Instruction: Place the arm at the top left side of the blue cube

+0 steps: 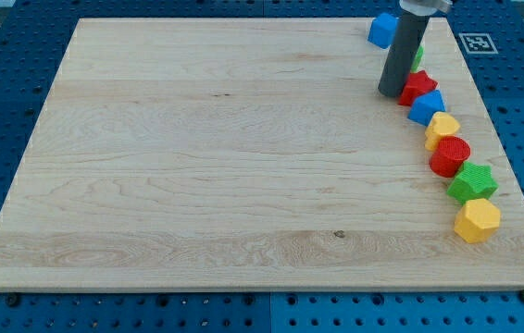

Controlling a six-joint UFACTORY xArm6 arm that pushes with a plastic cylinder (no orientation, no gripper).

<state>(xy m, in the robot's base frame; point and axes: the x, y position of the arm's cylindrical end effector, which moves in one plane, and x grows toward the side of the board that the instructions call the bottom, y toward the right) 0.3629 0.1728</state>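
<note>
**Rod tip at the right side of the board, below the blue cube**

A pale wooden board fills most of the view, lying on a blue perforated table. Most of the board is bare wood, open from the view's left edge across to the middle. All blocks crowd the right side.

The blue cube sits near the top edge, towards the top right corner, apart from the others. Below it, a curved row of blocks runs down near the right edge: a green block mostly hidden behind the rod, a red block, a second blue block, a yellow block, a red cylinder, a green star-shaped block and a yellow hexagonal block.

The dark rod comes down from the view's top, nearly upright. The arm has no gripper and holds nothing. Its tip rests on the board just left of the red block, below and slightly right of the blue cube.

A black-and-white square marker lies beyond the board's top right corner; no words can be read.
</note>
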